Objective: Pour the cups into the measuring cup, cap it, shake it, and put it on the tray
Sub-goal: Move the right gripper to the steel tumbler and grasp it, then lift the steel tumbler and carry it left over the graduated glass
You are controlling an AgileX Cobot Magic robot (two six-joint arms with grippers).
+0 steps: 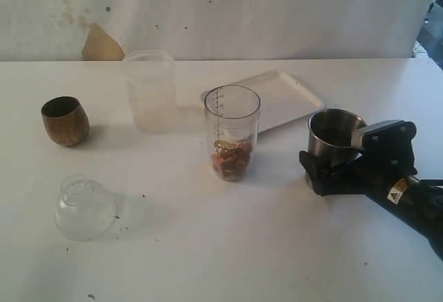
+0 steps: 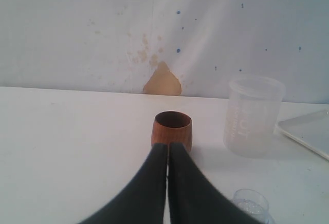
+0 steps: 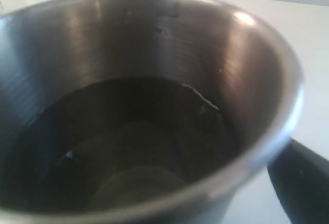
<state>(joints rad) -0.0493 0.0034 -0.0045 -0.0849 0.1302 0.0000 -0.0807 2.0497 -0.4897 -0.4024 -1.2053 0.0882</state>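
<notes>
Measuring cup [image 1: 232, 132], tall, clear, straight-sided plastic with dark graduation marks, stands upright mid-bench [image 1: 228, 260] with brownish pieces in its bottom. It is just in front of the flat white rectangular tray [image 1: 291, 98]. The right end effector [image 1: 329, 169] is open around the brushed-steel tumbler [image 1: 335, 136], which is upright on the bench. The left end effector [image 2: 168, 147] is pinched closed and empty, near the rounded brown wooden cup [image 2: 172, 130]. A frosted translucent cup [image 1: 149, 91] and a clear domed lid [image 1: 84, 207] sit well apart.
</notes>
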